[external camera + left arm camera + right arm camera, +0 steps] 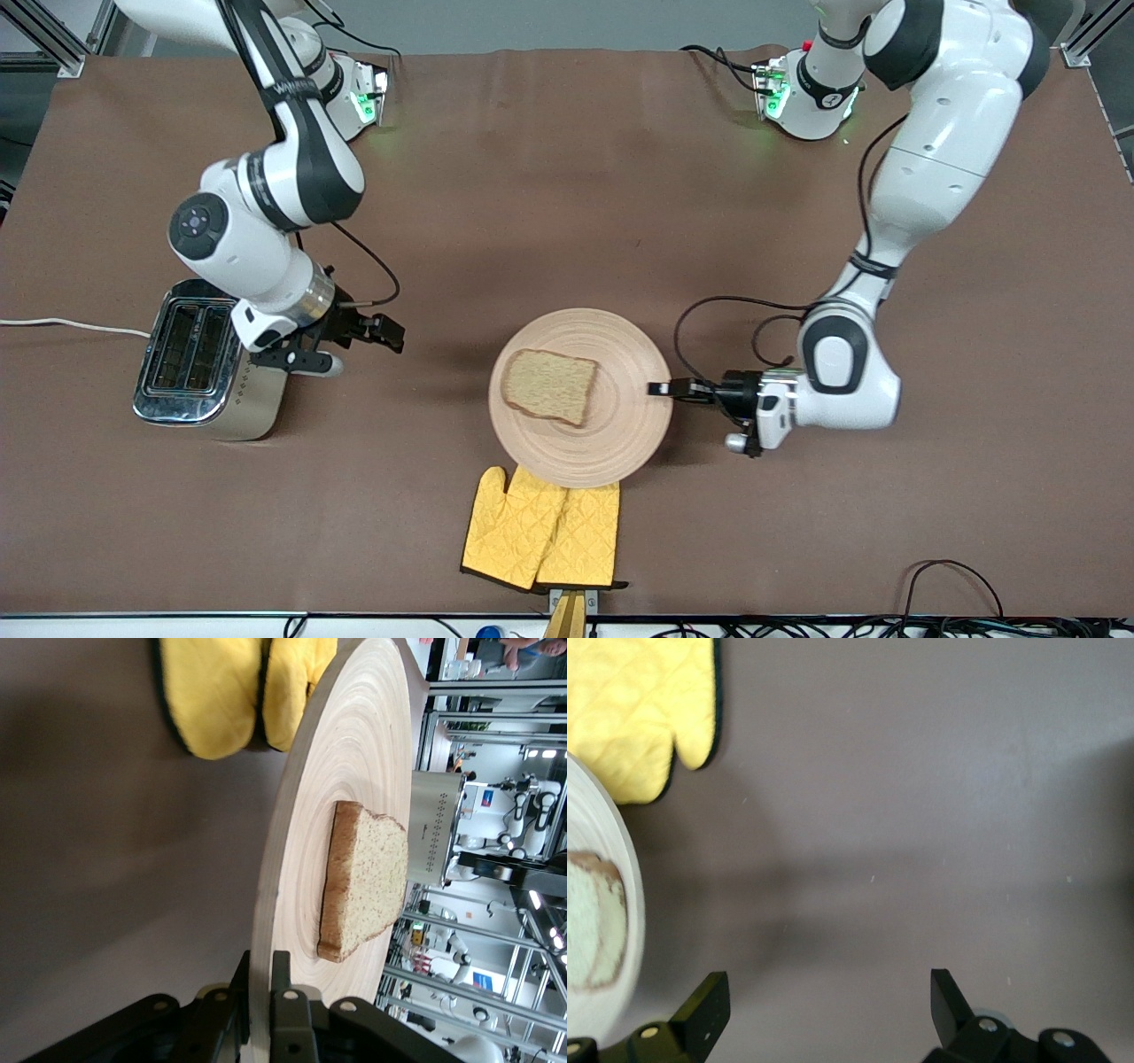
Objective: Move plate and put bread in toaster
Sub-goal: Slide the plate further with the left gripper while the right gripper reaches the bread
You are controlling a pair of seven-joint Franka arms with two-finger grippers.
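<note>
The light-wood plate (611, 439) sits mid-table with the brown bread slice (549, 385) lying flat on it. My left gripper (660, 388) is shut on the plate's rim at the edge toward the left arm's end. In the left wrist view the fingers (285, 979) clamp the rim of the plate (354, 771) from both sides, with the bread (365, 881) further in. My right gripper (386, 332) is open and empty over bare table between the toaster (199, 363) and the plate. Its view (828, 992) shows the plate's edge (631, 904) and the bread (594, 917).
A yellow oven mitt (542, 532) lies nearer the front camera than the plate, and the plate's rim overlaps its top. The toaster's white cord (71, 325) runs off the right arm's end of the table. The mitt also shows in the left wrist view (230, 691).
</note>
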